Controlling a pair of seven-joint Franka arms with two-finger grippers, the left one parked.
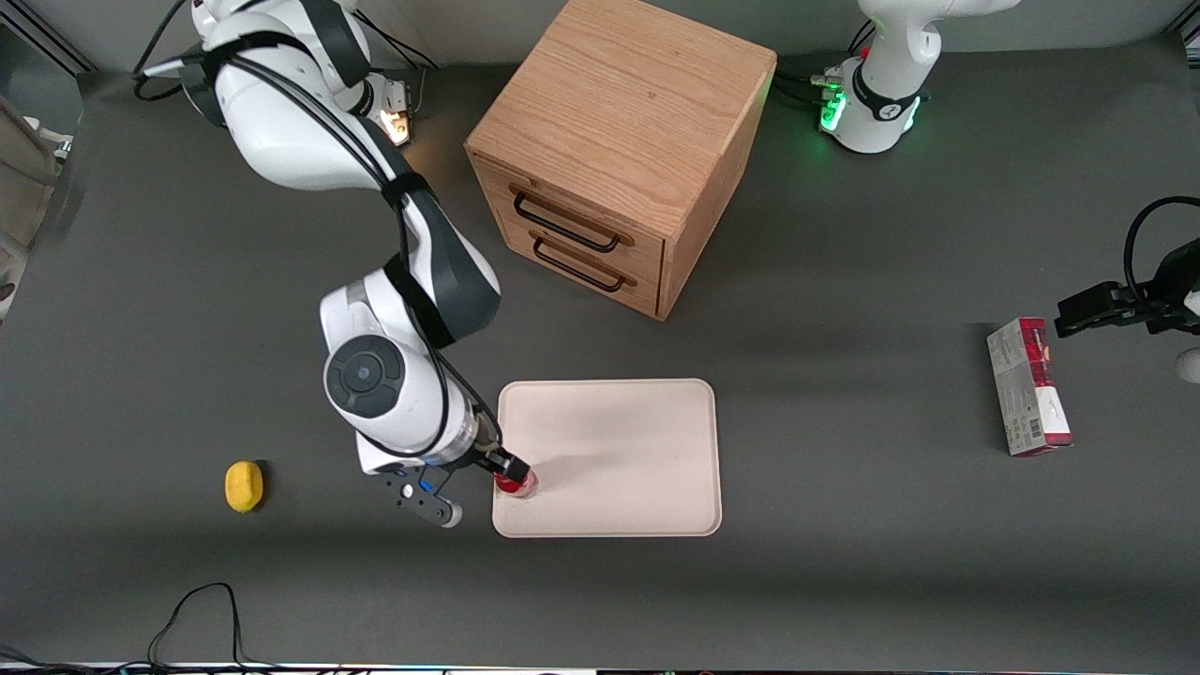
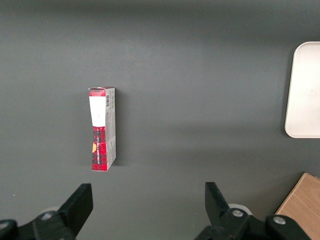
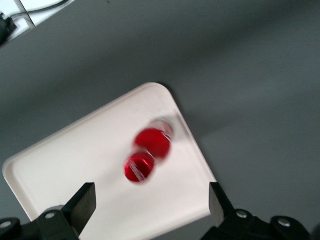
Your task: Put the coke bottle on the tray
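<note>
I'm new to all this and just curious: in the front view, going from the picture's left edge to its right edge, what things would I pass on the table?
Yellow lemon-like object → gripper at the coke bottle → tray → red-and-grey carton. The wooden drawer cabinet overlaps these sideways, so it is left out.

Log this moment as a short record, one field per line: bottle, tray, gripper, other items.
bottle: coke bottle upright on the tray, near the corner closest to the working arm and front camera
tray: cream tray on the table, in front of the wooden drawer cabinet
gripper: gripper open, above the bottle, not gripping it
other items: yellow lemon toward the working arm's end; red-and-grey carton toward the parked arm's end
</note>
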